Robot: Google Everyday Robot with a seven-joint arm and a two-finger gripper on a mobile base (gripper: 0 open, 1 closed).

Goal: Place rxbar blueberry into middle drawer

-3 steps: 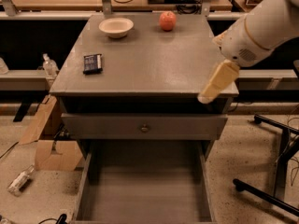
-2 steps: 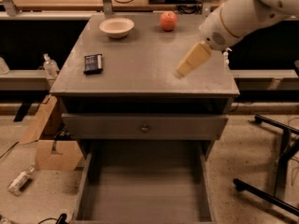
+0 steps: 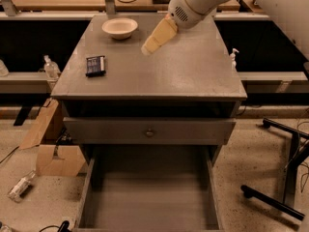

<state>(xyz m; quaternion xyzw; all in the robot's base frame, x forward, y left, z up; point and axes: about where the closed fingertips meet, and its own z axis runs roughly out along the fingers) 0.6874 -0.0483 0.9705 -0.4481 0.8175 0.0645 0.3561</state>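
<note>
Tool (image 3: 147, 48), grip state unclear, hangs above the cabinet top (image 3: 193, 71), apart from the rxbar blueberry (image 3: 95, 65).

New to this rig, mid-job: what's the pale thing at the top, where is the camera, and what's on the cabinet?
One camera looks down on the grey cabinet top from its front. The white arm from the upper right ends in the robot's cream hand, hovering over the top's rear half, with nothing seen in it. On the top lie a small dark navy wrapped rxbar blueberry, left, and a pale round bowl, at the back. Below, the wide grey middle drawer stands pulled out.
</note>
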